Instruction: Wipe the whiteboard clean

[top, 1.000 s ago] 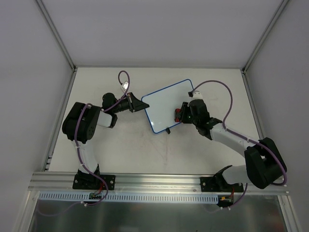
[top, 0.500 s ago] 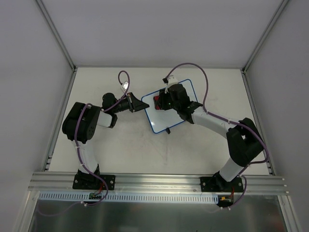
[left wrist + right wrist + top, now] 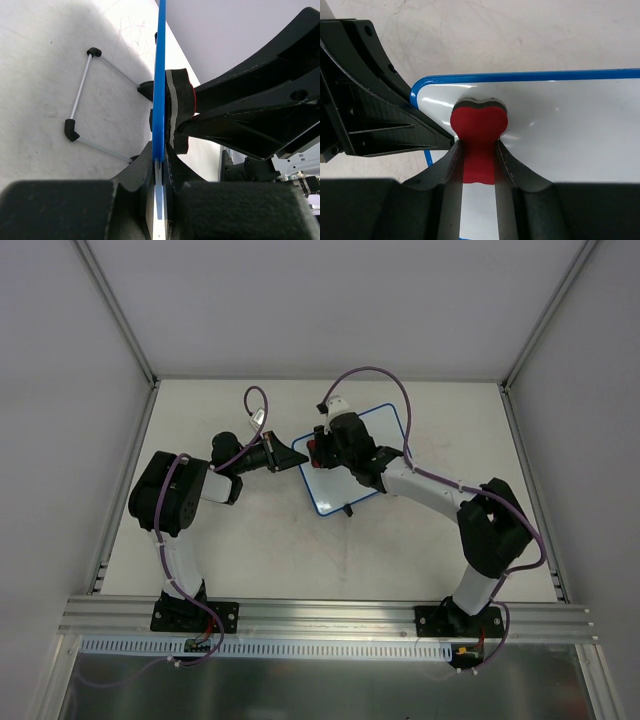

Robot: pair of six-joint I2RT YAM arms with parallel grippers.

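My left jaws were clamped tight on the board's blue edge at its left corner. The board sat near the middle of the bench. My right jaws were closed on the red eraser, whose pad pressed against the white face just beside the left jaws.

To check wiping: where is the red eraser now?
Right wrist view: the red eraser sits in the right gripper, pressed on the whiteboard near the edge the left gripper clamps.
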